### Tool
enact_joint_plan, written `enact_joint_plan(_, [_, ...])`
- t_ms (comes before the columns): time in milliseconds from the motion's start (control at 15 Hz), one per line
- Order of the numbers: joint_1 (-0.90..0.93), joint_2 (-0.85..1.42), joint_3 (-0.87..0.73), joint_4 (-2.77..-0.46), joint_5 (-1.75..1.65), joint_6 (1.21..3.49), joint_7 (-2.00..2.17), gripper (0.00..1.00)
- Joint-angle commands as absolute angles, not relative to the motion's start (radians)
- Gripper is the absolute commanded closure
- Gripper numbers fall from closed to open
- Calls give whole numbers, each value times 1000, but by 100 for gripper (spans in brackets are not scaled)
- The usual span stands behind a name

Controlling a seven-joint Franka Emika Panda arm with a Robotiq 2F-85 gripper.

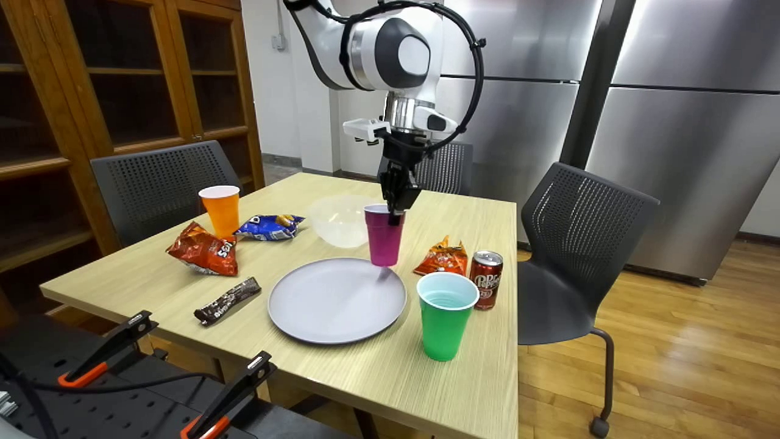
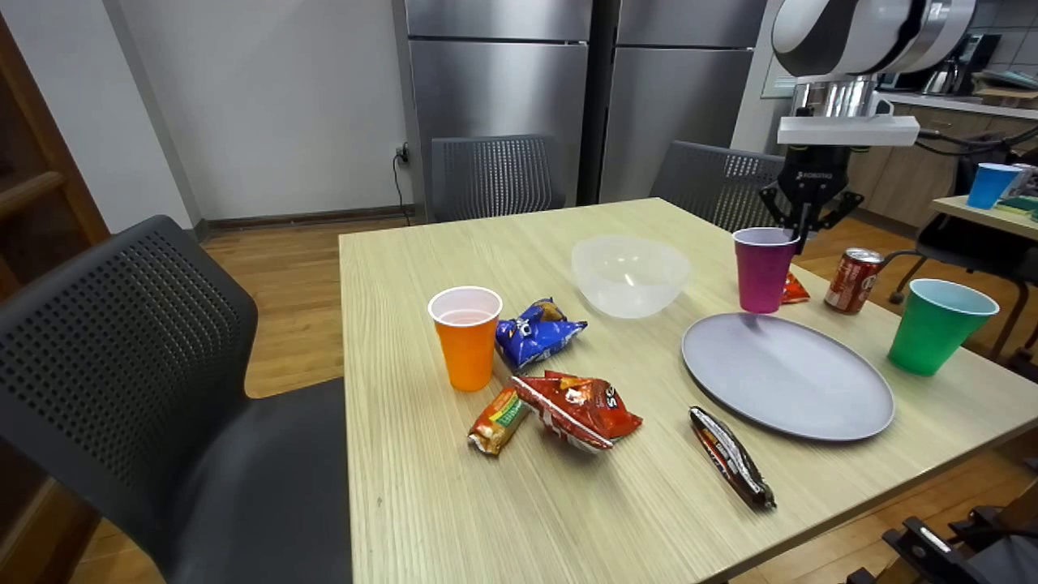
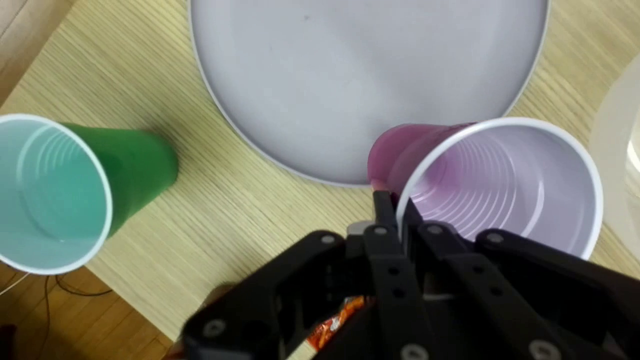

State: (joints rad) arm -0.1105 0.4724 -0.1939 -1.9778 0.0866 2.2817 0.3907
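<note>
My gripper [image 1: 397,214] points down and is shut on the rim and side wall of a purple cup [image 1: 384,241]. In the wrist view, one finger [image 3: 385,207] lies outside the cup's white rim and the other passes inside it. The cup [image 2: 761,272] is roughly upright at the edge of a grey plate [image 2: 787,377]; its base touches nothing. A green cup [image 3: 135,170] stands across from it, beside the plate. Behind the fingers in the wrist view, an orange-red snack bag [image 3: 335,320] is mostly hidden.
A translucent bowl [image 2: 628,276] sits close to the purple cup. A soda can [image 1: 487,279] stands near the table's side edge. Farther off are an orange cup [image 2: 466,345], a blue bag [image 2: 535,332], a red bag [image 2: 580,405] and a dark bar [image 2: 730,458]. Chairs surround the table.
</note>
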Motion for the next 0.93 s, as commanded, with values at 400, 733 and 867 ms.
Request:
enact_joint_plan(400, [-65, 314, -174, -2242, 87, 2400, 386, 99])
enact_joint_plan(733, [-46, 323, -162, -2270, 95, 2452, 396, 99])
enact_joint_plan(867, [-44, 330, -156, -2271, 103, 2476, 399, 99])
